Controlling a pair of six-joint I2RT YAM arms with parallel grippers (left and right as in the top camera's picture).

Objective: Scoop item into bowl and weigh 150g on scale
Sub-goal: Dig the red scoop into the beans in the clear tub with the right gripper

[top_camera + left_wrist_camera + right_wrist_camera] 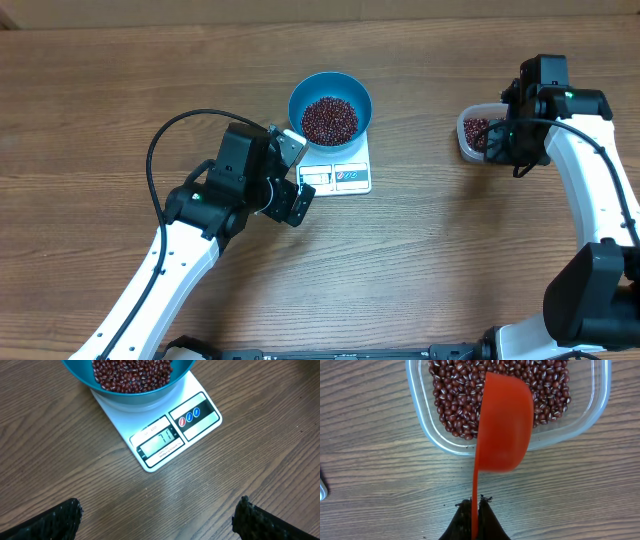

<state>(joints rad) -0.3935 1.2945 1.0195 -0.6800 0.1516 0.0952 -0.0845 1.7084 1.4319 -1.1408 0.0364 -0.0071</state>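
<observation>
Right tool [475,510] holds scoop [502,425] over beans [452,405].

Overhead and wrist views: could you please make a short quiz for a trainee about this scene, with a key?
1. True or false: the blue bowl of beans stands on the white scale.
2. What does the right gripper hold? A) red scoop B) blue bowl C) nothing
3. Fill in: the left gripper is ___ (open or shut).
Key: 1 true; 2 A; 3 open.
</observation>
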